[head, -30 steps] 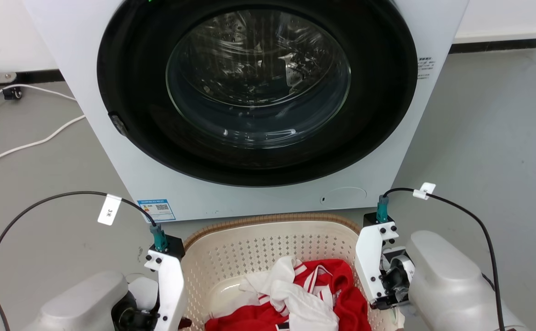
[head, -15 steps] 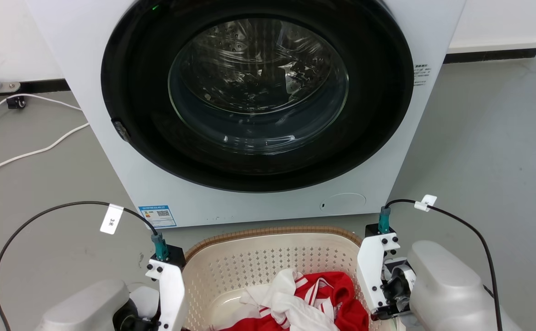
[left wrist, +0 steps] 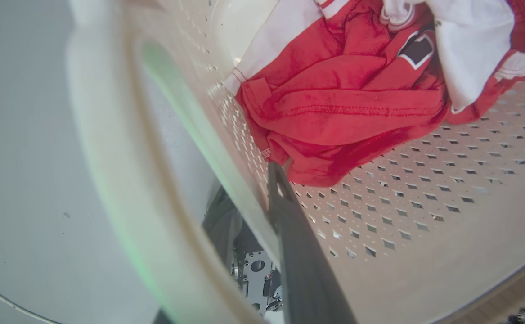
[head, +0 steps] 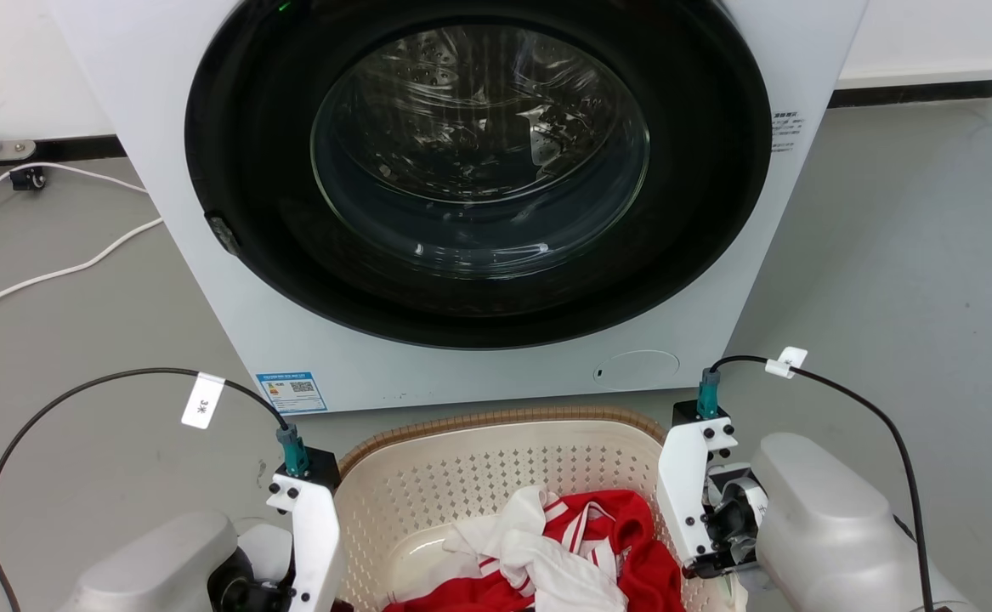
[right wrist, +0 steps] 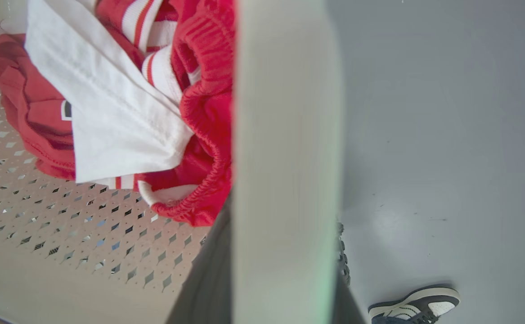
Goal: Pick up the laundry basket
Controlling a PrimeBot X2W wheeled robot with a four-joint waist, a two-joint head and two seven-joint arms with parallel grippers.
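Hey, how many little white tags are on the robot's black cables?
2. One white tag hangs from the black cable at left; the other tag sits on the cable at right. More may be hidden beyond the frame.

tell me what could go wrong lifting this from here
The left end effector and right end effector each pinch only a thin side of the laundry basket; it may flex or slip.
The far rim sits close to the washing machine and might bump it.
A person's shoe is near; a wide swing could hit it.
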